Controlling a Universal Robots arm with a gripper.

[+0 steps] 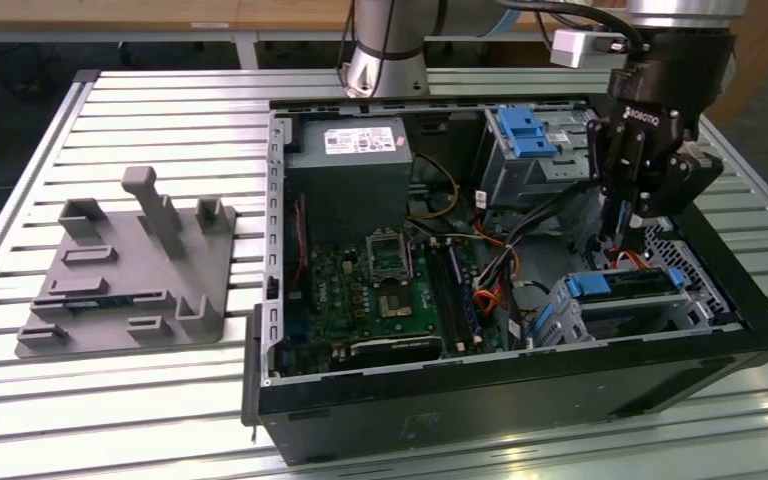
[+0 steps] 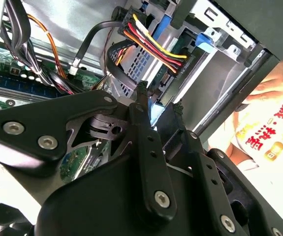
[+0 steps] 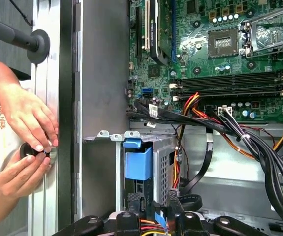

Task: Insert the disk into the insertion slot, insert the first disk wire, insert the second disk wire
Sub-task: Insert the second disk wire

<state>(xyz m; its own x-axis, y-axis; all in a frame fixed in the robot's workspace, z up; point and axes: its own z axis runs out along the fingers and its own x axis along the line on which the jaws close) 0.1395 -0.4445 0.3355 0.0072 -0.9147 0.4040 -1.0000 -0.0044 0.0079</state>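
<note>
Matt black pincer point(image 2: 159, 101), smooth blue plastic round the disk point(image 3: 138, 162), sheet-metal insertion slot point(image 3: 164, 169).

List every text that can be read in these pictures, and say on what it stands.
Only one is clear enough to quote.
Power supply label: too small to read.
Gripper lettering: "ROBOTIQ".
Shirt print: cut off and blurred.
Motherboard markings: too small.

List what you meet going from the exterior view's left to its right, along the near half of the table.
grey slotted fixture → computer case's side wall → motherboard → the disk, sitting in the insertion slot
</note>
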